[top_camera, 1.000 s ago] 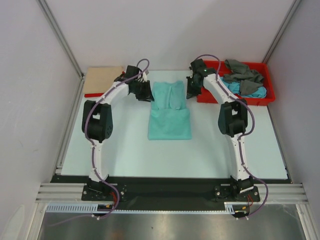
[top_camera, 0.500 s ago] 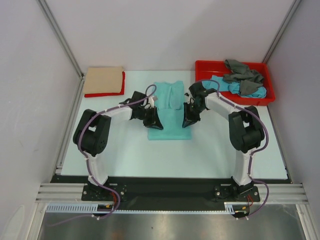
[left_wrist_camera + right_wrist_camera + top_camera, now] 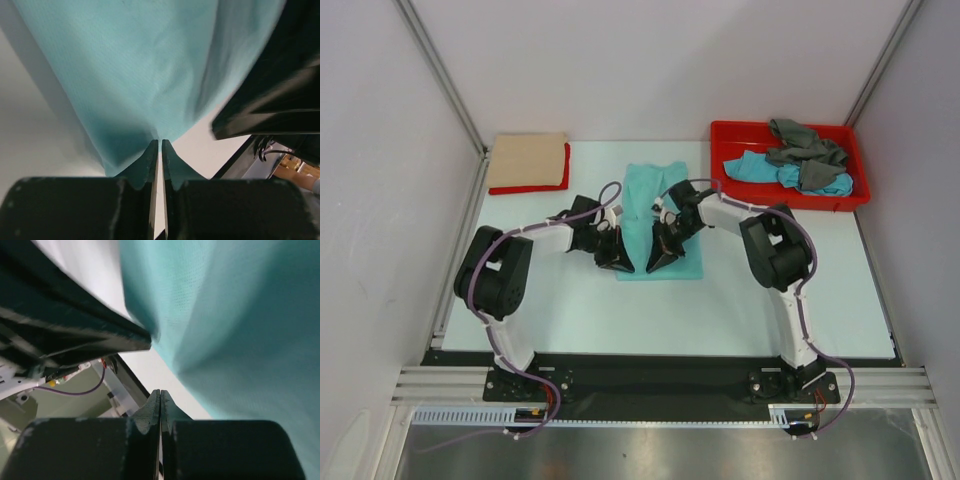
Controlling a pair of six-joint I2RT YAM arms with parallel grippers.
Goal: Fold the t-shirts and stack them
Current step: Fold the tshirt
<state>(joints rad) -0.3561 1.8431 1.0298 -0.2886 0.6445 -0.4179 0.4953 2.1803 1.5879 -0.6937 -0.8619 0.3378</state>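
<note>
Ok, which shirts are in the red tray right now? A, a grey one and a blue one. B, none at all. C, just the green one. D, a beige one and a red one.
A: the red tray at the far right holds a crumpled grey shirt and a blue shirt, while the green shirt lies out on the table.
</note>
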